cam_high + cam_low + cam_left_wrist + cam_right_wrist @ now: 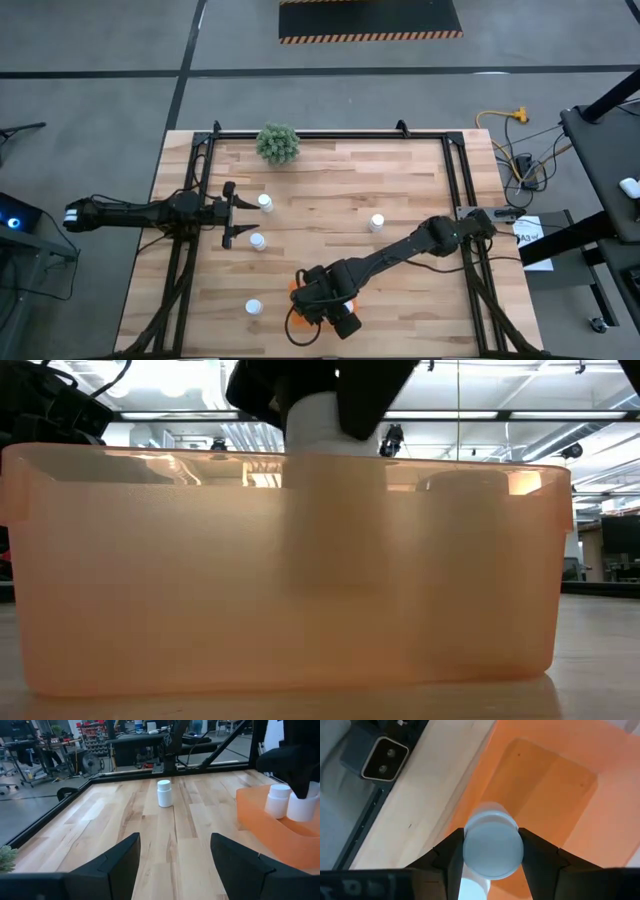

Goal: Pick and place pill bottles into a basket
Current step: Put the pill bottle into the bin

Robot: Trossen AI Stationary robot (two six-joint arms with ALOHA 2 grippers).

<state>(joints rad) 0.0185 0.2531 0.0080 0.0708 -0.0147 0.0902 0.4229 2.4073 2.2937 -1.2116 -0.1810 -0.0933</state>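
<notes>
One small white cylindrical pill bottle (493, 844) sits clenched in the right gripper (491, 851) over the bright-orange plastic basket (555, 775); releasing high could topple it onto its neighbour. Left gripper (172, 857) waits, released.

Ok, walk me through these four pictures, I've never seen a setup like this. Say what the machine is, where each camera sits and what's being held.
These are two robot arms at a wooden table. One picture looks down from above, one sits at tabletop level right in front of the orange basket, and two ride on the arms' wrists. The right pincer is shut on a white pill bottle, holding it over the basket, where another bottle already stands. The left pincer waits open at the table's left side. Four more bottles stand loose on the table, such as this one, and a small green plant sits at the far edge.
</notes>
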